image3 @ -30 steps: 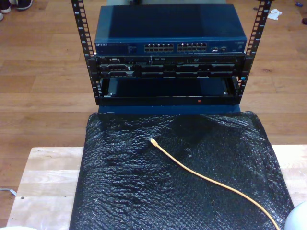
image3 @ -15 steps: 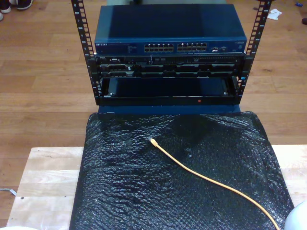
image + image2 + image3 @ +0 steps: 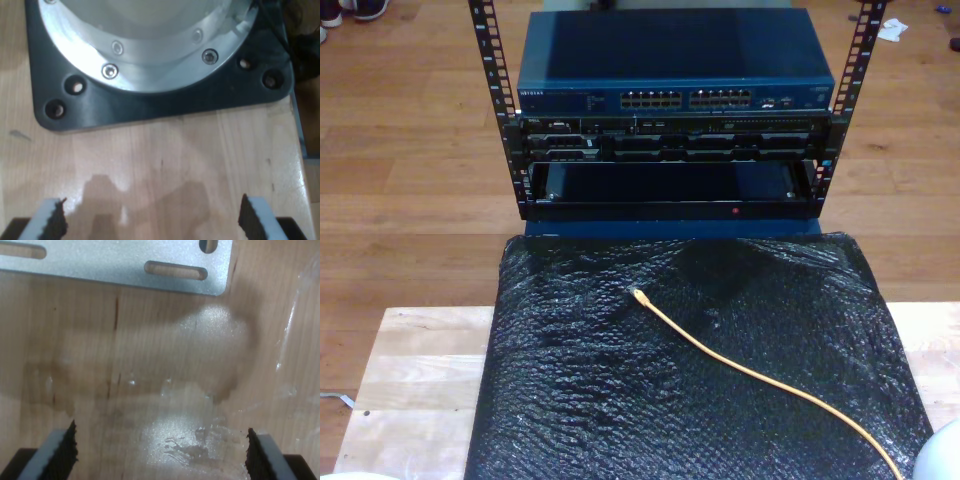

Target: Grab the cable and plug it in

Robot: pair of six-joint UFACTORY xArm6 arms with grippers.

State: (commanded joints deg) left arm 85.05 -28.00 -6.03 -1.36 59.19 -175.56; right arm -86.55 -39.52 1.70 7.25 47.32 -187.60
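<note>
— Nothing has shifted on the mat since a second ago: the cable lies in the same curve, its clear plug at the same spot.

— Where does it sit exactly?

— On the black bubble-wrap mat covering the wooden table, plug end near the mat's middle, pointing toward the rack. The cord runs off toward the exterior view's lower right, and its far end is cut off at the frame edge.

— And the switch?

— Blue network switch on top of the rack, two banks of ports across its face; individual ports are visible as small openings.

— Grippers?

— My first gripper hangs jaws spread wide over bare wood, nothing between them, a dark base plate with a metal flange ahead of it. My second gripper is likewise spread and empty, over glossy, stained wood beside a slotted metal bracket.

— How close to the cable?

— Can't tell: neither wrist view catches the cable, and a pale rounded shape at the exterior view's lower right corner is too cropped to identify.
</note>
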